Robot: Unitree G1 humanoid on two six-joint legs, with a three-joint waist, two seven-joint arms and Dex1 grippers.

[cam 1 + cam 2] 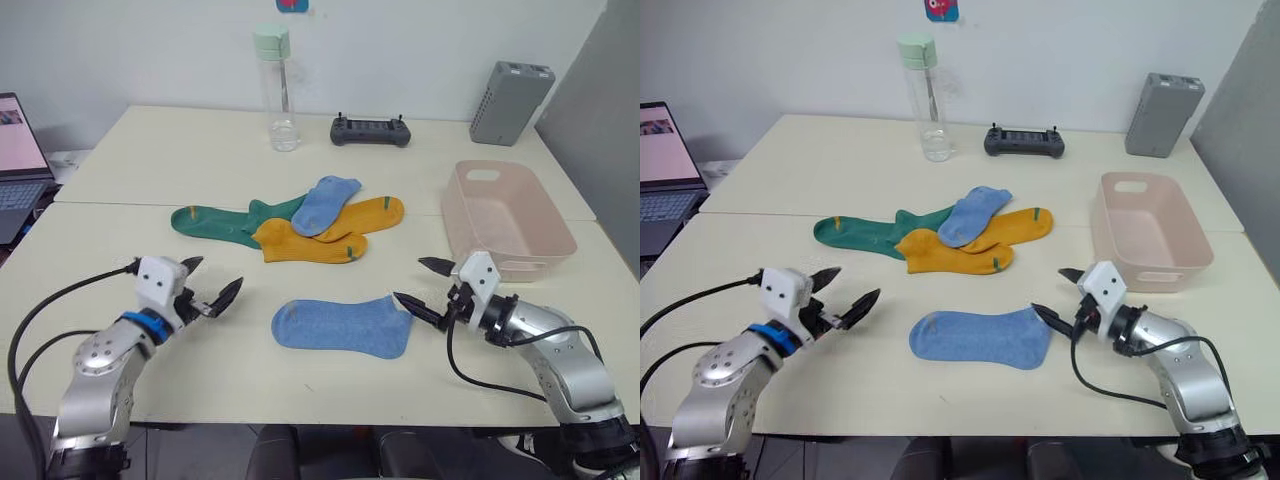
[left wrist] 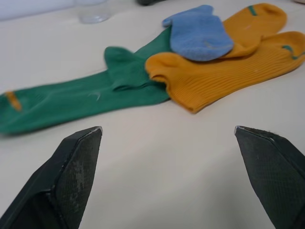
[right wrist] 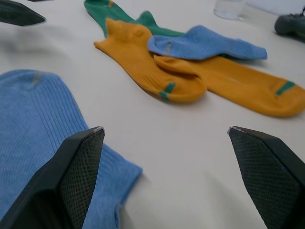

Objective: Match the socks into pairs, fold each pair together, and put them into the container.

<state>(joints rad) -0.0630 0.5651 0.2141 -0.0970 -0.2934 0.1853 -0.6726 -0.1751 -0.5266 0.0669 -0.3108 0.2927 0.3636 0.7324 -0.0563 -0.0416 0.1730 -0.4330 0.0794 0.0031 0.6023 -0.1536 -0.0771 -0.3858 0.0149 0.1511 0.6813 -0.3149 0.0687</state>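
Note:
One light blue sock (image 1: 343, 326) lies flat by itself near the table's front. Behind it is a heap: a second blue sock (image 1: 325, 204) rests on two mustard yellow socks (image 1: 310, 243), with dark green socks (image 1: 215, 221) stretching left from under them. The pale pink container (image 1: 506, 217) stands empty at the right. My left gripper (image 1: 211, 283) is open, low over the table to the left of the lone blue sock. Just right of that sock's cuff is my right gripper (image 1: 423, 284), also open, holding nothing.
A clear bottle (image 1: 279, 90) with a green cap, a black controller (image 1: 371, 131) and a grey ribbed box (image 1: 511, 102) stand along the back of the table. A laptop (image 1: 18, 160) sits off the left edge.

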